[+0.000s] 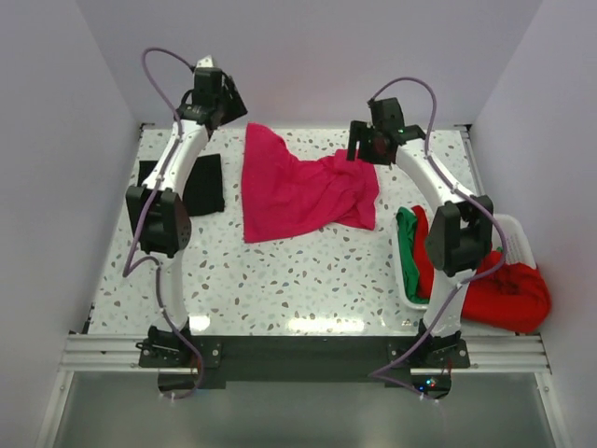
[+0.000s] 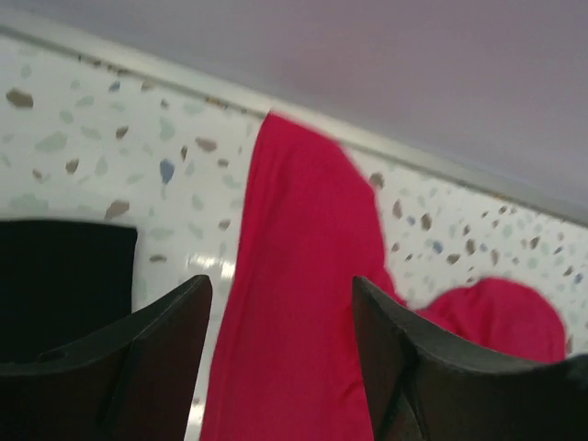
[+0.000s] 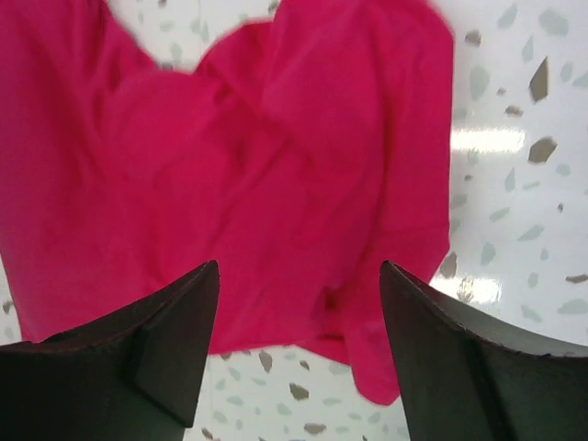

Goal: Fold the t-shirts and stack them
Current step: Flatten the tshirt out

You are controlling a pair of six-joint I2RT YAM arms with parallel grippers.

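Observation:
A magenta-pink t-shirt [image 1: 298,191] lies rumpled and spread on the speckled table [image 1: 308,280] at the back centre. My left gripper [image 1: 231,107] hovers open above its far left corner; in the left wrist view the left gripper [image 2: 280,285] has pink cloth [image 2: 294,303] lying below its gap, not pinched. My right gripper [image 1: 362,151] is open over the shirt's right end; the right wrist view shows the right gripper [image 3: 299,266] standing wide above the shirt's edge [image 3: 276,184]. A folded black t-shirt [image 1: 201,184] lies flat at the left, also seen as a black t-shirt [image 2: 64,276] in the left wrist view.
A white lattice basket [image 1: 519,238] sits at the right table edge with a green t-shirt [image 1: 409,245] and a red t-shirt [image 1: 508,294] hanging out of it. Walls close the table on the left, back and right. Speckled surface shows in front of the pink shirt.

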